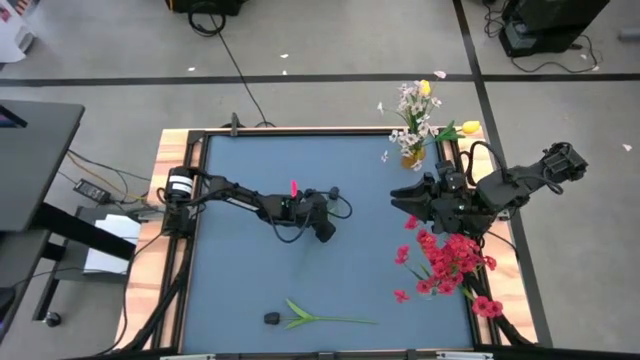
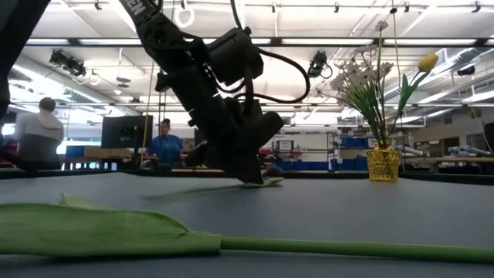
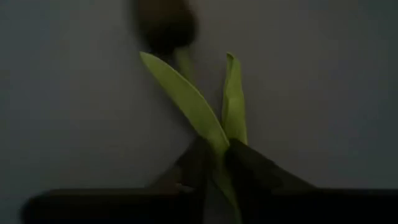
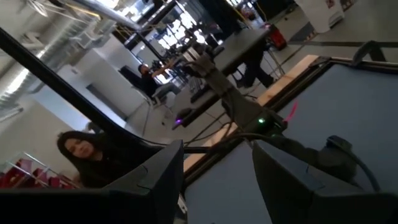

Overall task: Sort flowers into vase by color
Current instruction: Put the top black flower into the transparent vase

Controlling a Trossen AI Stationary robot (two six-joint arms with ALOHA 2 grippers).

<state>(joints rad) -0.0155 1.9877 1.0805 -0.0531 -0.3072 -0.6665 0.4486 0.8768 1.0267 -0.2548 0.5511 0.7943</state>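
The table (image 1: 250,290) has a matt, smooth blue top inside a pale wooden frame, the yellow vase (image 2: 383,164) looks like faceted, glossy glass or plastic, and the dark-headed flower's leaves (image 3: 205,109) appear smooth, matt plastic.

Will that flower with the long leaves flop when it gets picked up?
Probably a bit. The flower has a thin stem and a dark bud at one end, so that end may droop. The left gripper pinches near its leaves, which look bendy.
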